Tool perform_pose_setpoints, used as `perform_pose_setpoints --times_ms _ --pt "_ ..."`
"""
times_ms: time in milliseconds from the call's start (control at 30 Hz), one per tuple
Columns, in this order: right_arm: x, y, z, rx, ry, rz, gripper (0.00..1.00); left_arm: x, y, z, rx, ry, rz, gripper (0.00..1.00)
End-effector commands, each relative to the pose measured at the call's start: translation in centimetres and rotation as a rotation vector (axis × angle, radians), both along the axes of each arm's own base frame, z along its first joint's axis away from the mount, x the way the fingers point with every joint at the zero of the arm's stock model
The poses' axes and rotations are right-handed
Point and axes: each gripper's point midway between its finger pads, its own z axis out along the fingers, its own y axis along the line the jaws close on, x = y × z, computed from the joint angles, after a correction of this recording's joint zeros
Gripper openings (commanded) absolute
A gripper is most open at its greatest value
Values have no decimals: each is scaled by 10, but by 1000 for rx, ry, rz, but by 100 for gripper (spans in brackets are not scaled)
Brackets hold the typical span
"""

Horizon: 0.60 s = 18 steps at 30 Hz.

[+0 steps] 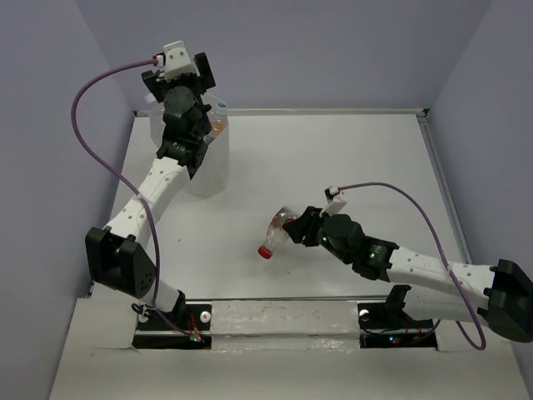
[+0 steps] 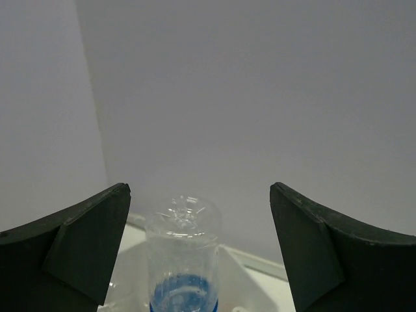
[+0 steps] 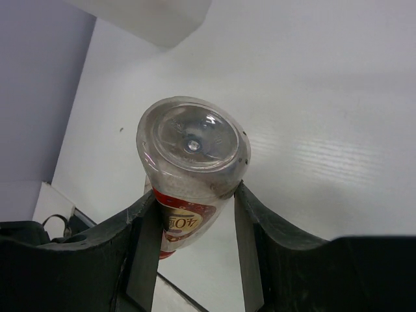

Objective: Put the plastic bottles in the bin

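Right gripper (image 3: 195, 198) clamped on red-capped bottle (image 3: 193, 146), base poking past its tips. Lift first, then swing to bin (image 1: 210, 167) ahead-left. Left gripper (image 2: 200, 195), jaws spread, hovers over it, so mind a clash.

White table (image 1: 333, 167) — the bin (image 1: 215, 169) stands at its far-left corner.

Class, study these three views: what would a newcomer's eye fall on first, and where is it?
First, the right gripper, clamped on a red-capped bottle near the middle of the table. Then the left gripper, open at the far-left corner, with a blue-labelled bottle between its spread fingers, at the white bin.
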Motion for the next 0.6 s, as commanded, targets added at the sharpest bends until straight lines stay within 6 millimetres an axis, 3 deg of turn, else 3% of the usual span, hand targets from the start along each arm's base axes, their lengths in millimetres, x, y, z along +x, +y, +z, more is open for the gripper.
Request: perform_pose_setpoints --times_ms 0,33,67,133,167,267,300,333,367,400,433,467,500,533,567 --pt "19 10 61 -3 -174 -8 29 -35 -9 100 -89 -184 -128 99" --pt "23 13 77 -3 -211 -9 29 -37 -14 104 -94 -173 -161 99" --pt "25 14 84 -3 -226 -10 29 -43 -13 119 -105 -196 -175 99" --pt "31 18 96 -33 -271 -5 29 -48 -16 123 -112 -179 -204 99" --pt "35 23 120 -7 -307 -8 29 -51 -17 129 -130 -181 -219 99" --pt "46 39 142 -50 -395 22 28 -70 -19 143 -187 -204 -282 99" --pt "50 46 173 -16 -451 18 28 -76 -21 143 -245 -210 -315 99" --pt "57 55 175 -61 -483 30 28 -94 -23 148 -264 -220 -364 99" --pt "58 55 195 -45 -524 29 28 -103 -25 148 -286 -224 -399 99" --pt "65 66 219 -23 -572 24 28 -104 -30 127 -328 -190 -432 99" --pt "68 71 231 -15 -604 23 28 -130 -27 135 -351 -224 -474 99" --pt "71 75 248 -10 -663 18 28 -130 -29 109 -362 -175 -479 99" --pt "78 86 247 -32 -683 24 28 -140 -26 99 -387 -154 -484 99" --pt "81 90 279 -12 -758 13 28 -165 -14 102 -405 -184 -473 99" --pt "84 97 288 -9 -780 12 28 -164 -11 71 -407 -126 -447 99"
